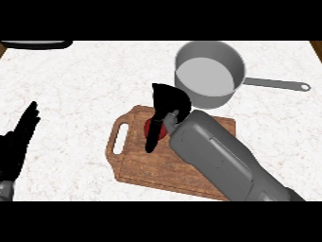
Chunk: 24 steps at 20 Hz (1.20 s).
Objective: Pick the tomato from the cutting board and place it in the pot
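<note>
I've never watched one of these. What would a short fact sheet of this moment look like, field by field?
surface: white marbled counter
board: wooden, with handle slot, near the front edge
tomato: red, on the board, mostly hidden by the right hand
right hand: over the tomato, fingers around it
left hand: open, resting at the left edge, fingers up
pot: grey, behind the board, handle pointing right, nothing seen inside
task stage: tomato not yet in the pot
</note>
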### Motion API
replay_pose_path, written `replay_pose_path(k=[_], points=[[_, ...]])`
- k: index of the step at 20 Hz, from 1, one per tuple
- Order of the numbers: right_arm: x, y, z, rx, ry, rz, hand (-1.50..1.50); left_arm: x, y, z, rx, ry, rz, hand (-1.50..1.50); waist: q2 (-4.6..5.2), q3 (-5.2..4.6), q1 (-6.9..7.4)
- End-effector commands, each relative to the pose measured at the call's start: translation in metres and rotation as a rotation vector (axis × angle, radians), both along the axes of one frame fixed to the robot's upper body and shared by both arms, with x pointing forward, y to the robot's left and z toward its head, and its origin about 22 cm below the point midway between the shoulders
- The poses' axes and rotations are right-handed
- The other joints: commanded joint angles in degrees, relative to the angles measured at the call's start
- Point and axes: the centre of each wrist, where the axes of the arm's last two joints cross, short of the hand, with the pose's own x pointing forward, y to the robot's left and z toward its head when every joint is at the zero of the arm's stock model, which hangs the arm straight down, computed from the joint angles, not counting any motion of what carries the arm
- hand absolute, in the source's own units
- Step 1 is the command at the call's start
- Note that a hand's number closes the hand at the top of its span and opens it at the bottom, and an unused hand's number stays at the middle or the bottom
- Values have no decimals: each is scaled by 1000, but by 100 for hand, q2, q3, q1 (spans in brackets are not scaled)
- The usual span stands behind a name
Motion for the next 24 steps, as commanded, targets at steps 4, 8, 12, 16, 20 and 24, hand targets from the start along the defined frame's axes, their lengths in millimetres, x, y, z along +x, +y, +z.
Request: replay_pose_path(k=[4,8,12,16,20,24], points=[[20,15,2,-138,89,-47,-150,1,-10,-5,1,-24,13,0,8,0,33],[10,15,-22,-145,123,-55,-150,8,-6,17,3,-3,-6,0,-7,4,7],[6,18,-31,-159,141,-54,-150,11,0,19,7,-11,8,0,-8,4,-20],[8,16,-34,-184,139,-54,-150,-7,-6,13,7,0,6,0,-20,5,-32],[11,17,-35,-183,146,-66,-150,-16,-7,10,-1,-17,-16,0,-17,4,-9],[21,10,-42,-182,163,-67,-150,-4,-13,18,15,-17,5,0,-14,6,-43]])
